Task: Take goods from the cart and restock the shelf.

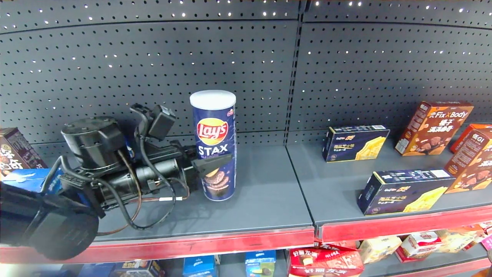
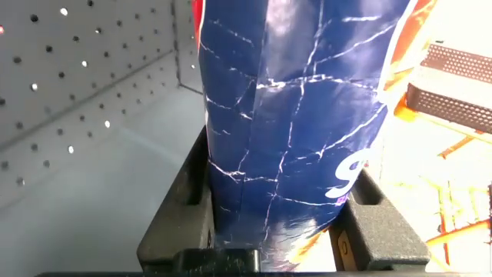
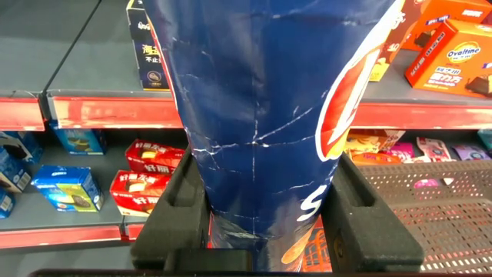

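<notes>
The left gripper (image 1: 215,162) clamps the chip can (image 1: 213,130) from its 9 o'clock. The can is held upright above the grey shelf (image 1: 265,196), with a white lid, a red-and-yellow round logo and white lettering. The right gripper (image 3: 269,219) clasps a second blue can (image 3: 261,100), similarly printed.

The chip can (image 1: 215,132) is glossy with a plastic lid (image 1: 212,99); the shelf (image 1: 265,196) is matt grey metal.

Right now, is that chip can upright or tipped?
Upright: the can is held above the shelf, lid up, left gripper around it.
</notes>
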Controlling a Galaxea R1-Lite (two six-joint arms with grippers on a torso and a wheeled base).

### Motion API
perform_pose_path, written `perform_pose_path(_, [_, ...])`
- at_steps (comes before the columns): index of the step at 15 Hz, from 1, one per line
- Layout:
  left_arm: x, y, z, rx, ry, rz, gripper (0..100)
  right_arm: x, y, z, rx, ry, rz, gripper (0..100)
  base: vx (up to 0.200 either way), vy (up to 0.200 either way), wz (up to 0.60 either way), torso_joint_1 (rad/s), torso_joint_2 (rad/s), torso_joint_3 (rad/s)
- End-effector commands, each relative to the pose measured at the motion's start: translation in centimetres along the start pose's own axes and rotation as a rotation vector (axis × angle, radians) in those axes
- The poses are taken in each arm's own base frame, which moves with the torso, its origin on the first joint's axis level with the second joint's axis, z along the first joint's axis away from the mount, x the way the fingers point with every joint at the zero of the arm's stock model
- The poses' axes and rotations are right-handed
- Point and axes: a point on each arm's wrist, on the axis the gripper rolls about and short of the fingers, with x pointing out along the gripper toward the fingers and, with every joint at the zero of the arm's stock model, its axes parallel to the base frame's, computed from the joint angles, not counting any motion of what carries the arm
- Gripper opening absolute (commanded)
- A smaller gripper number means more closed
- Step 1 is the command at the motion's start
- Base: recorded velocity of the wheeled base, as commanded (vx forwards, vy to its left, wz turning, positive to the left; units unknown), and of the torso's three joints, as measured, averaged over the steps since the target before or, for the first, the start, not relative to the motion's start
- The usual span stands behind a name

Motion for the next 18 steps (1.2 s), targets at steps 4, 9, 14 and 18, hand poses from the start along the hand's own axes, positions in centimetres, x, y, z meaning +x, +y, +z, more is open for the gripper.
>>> perform_pose_path(4, [-1.9,-2.5,-1.6,0.018,-0.029,0.003,0,0.0,0.0,0.1,-0.001,-0.003,0.001,0,0.000,0.000,0.00,0.000,0.00,0.000])
perform_pose_path(9, [-1.8,-2.7,-4.9,-0.006,-0.002,0.042,0,-0.1,0.0,0.2,-0.001,-0.007,0.001,0,0.000,0.000,0.00,0.000,0.00,0.000])
perform_pose_path(14, [-0.9,-1.8,-6.7,-0.005,-0.014,0.052,0,-0.1,0.0,0.3,-0.002,-0.010,-0.001,0,0.000,0.000,0.00,0.000,0.00,0.000])
perform_pose_path(18, [-0.8,-1.8,-6.9,-0.010,-0.008,0.052,0,0.0,0.0,0.2,-0.001,-0.005,0.003,0,0.000,0.000,0.00,0.000,0.00,0.000])
